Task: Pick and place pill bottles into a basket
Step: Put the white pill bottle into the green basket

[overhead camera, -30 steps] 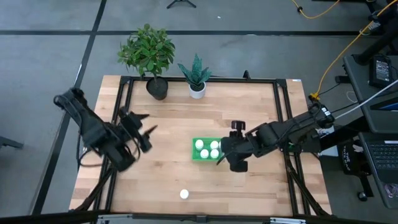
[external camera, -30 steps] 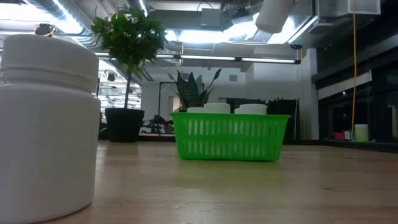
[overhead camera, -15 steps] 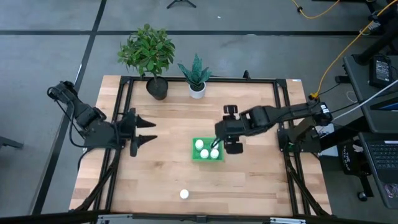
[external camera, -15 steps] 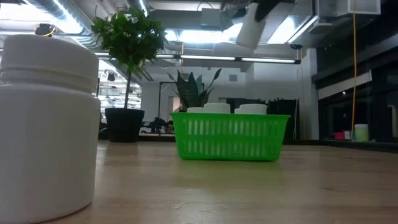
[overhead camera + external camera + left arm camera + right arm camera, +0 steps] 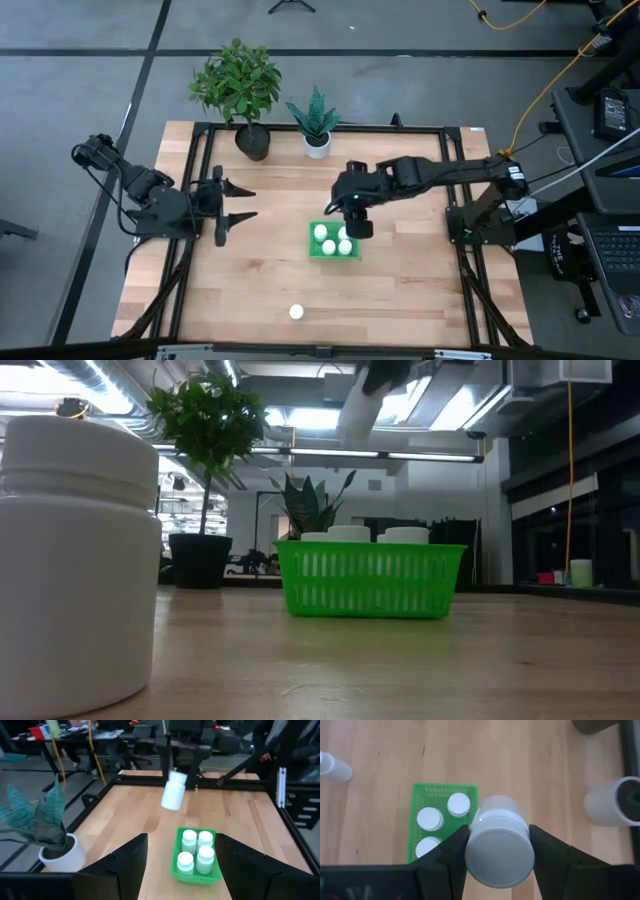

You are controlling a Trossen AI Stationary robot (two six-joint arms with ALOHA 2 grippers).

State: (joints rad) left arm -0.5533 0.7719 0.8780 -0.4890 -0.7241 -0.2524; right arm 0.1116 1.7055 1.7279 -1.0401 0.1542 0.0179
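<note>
Four small white cylindrical pill bottles (image 5: 196, 851) already stand in the shallow bright-green plastic basket (image 5: 333, 242); the right tool (image 5: 498, 851) pinches a fifth white bottle (image 5: 499, 840) in the air just above the basket's far edge. By my reading one bottle (image 5: 296, 312) is left, alone near the counter's (image 5: 420, 170) front edge; the left tool (image 5: 238, 203), fingers spread and empty, waits well to the left.

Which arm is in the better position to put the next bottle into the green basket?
The right arm. Its gripper already holds a pill bottle in the air close to the basket, which has four bottles in it. The left gripper is open, empty and farther from the basket.
</note>
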